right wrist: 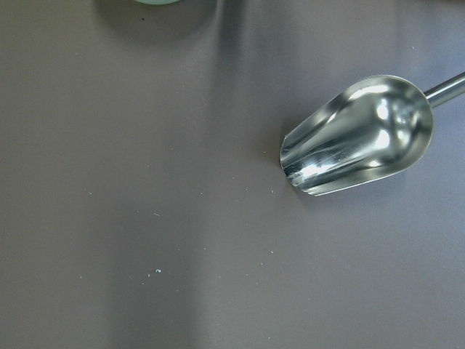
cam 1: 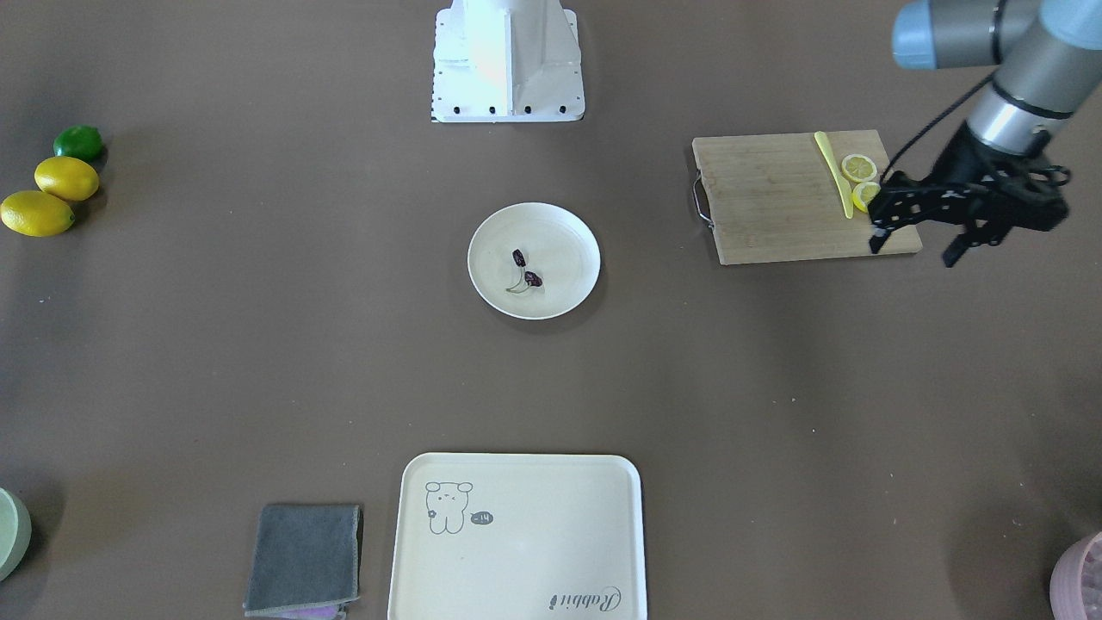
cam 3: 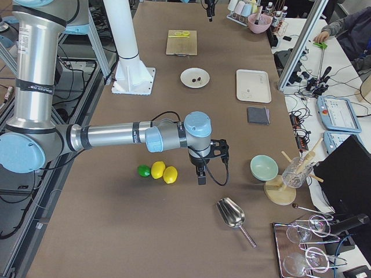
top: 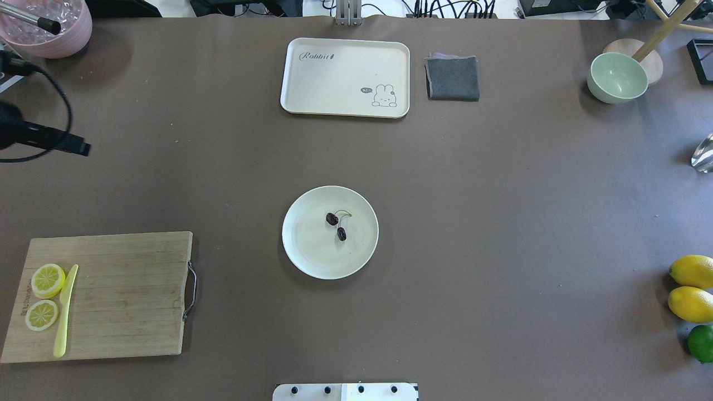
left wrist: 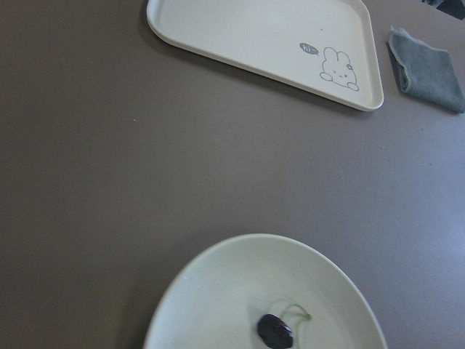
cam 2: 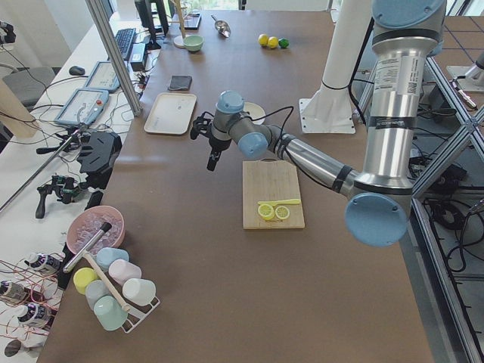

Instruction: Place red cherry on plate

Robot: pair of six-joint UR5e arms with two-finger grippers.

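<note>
The red cherry (cam 1: 525, 269), a pair of tiny dark fruits on a thin green stem, lies inside the round cream plate (cam 1: 568, 232) at the table's middle. The overhead view shows the same cherry (top: 336, 225) near the centre of the plate (top: 306, 245). The left wrist view catches one fruit (left wrist: 276, 329) on the plate (left wrist: 218, 291). My left gripper (cam 1: 914, 250) hangs open and empty over bare table beside the cutting board, far from the plate. My right gripper (cam 3: 201, 174) hovers beside the lemons; it is open and empty.
A wooden cutting board (top: 128, 295) holds two lemon slices (top: 47, 280) and a yellow knife (top: 66, 312). A cream tray (top: 334, 78) and grey cloth (top: 452, 78) lie at the far side. Two lemons (top: 690, 289), a lime (top: 702, 342), a green bowl (top: 617, 78) and a metal scoop (right wrist: 356, 138) occupy the right end.
</note>
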